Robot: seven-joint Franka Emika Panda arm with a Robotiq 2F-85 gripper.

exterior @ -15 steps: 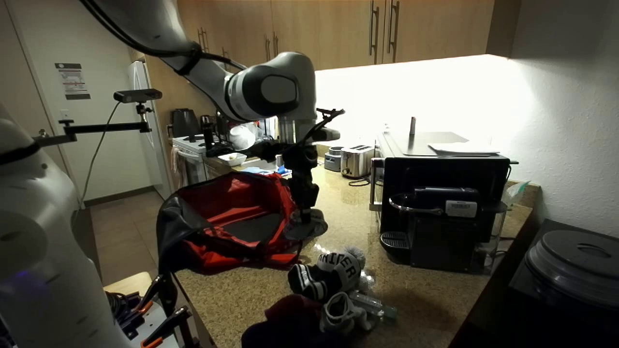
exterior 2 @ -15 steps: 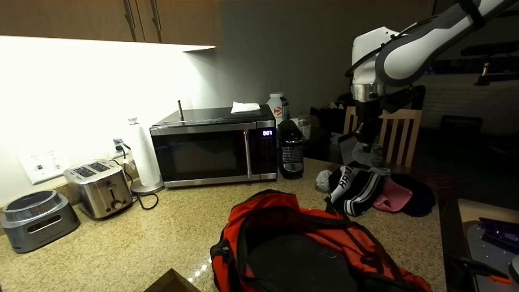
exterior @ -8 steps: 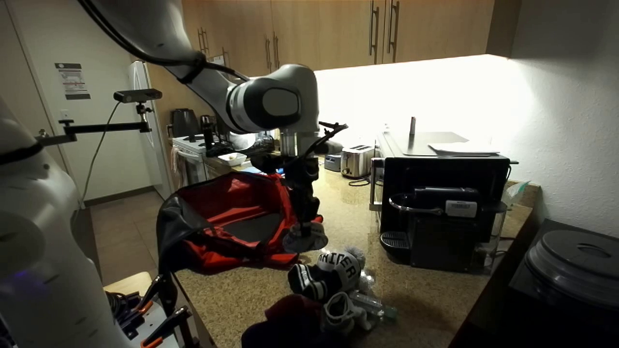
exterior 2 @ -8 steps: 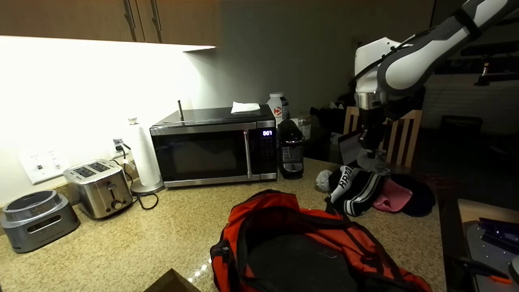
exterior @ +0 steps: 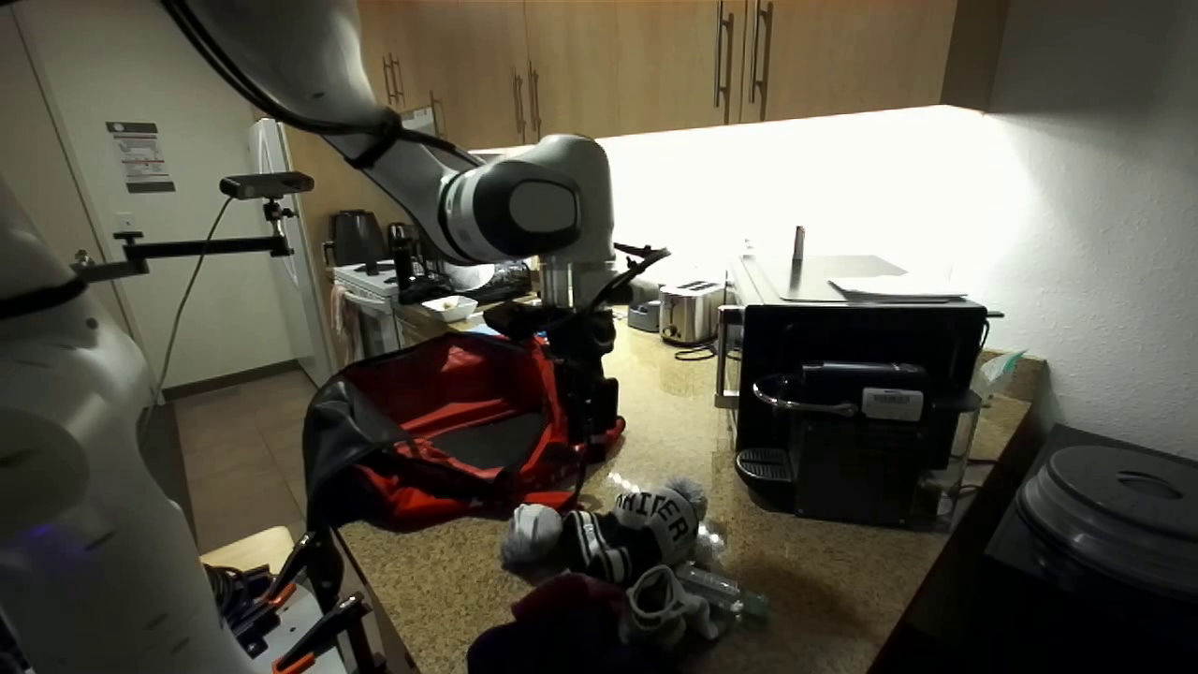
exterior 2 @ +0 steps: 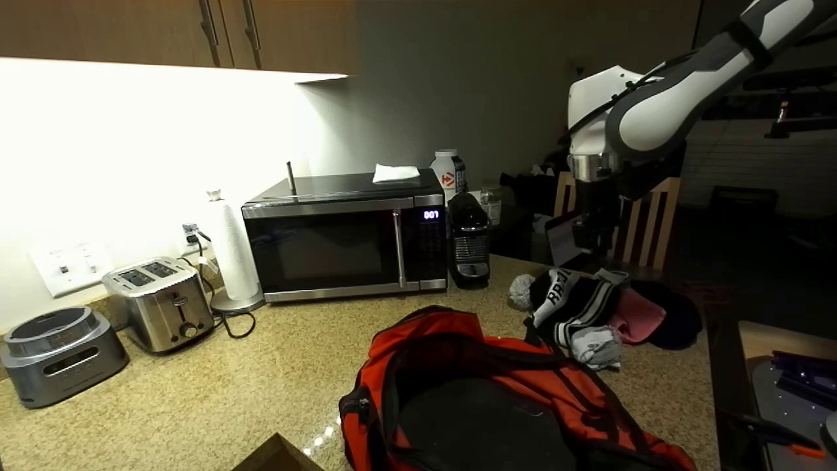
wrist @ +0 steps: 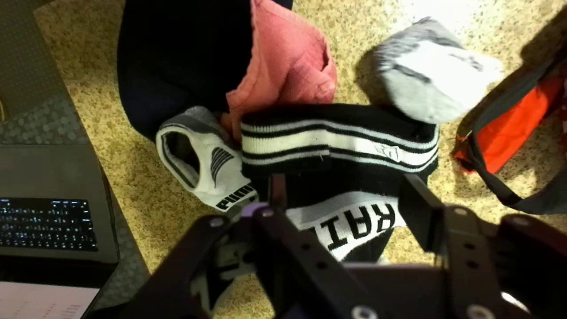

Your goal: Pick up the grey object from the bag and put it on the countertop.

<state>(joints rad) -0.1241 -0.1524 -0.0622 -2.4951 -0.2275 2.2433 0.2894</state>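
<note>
robotiq gripper [wrist: 347,184]: jaws wide apart, above black-and-white knit beanie [wrist: 339,137]. rolled grey-and-white sock bundle [wrist: 436,75]: on speckled countertop [exterior 2: 281,366], clear of jaws, just beside beanie (contact unclear), near red fabric bag [exterior 2: 382,356]. puma sock [wrist: 208,159]: also by beanie.

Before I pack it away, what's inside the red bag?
Inside the red bag, both exterior views show red lining and a flat dark bottom. Fabric folds cover its edges in places; anything under them can't be seen.
</note>
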